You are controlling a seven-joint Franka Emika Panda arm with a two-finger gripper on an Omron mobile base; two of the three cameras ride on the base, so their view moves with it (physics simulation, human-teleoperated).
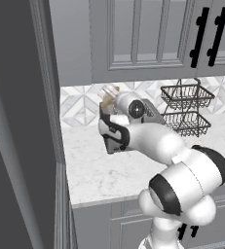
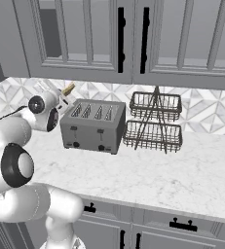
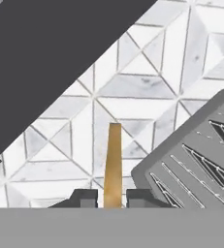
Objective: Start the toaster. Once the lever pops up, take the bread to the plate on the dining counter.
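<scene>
the claw (image 3: 111,197) pinched the thin golden-crusted bread (image 3: 113,164) edge-on between its dark tips, raised just left of the boxy grey metal toaster (image 2: 93,125). the toaster stood on the veined marble surface (image 2: 182,170), beside a two-tier wire basket rack (image 2: 154,121).

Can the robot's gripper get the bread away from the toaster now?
Probably yes. The gripper is already shut on the bread, holding it edge-on between its fingertips, up beside the toaster and out of the slots. Nothing seems to block lifting it away, though the plate isn't visible here.
</scene>
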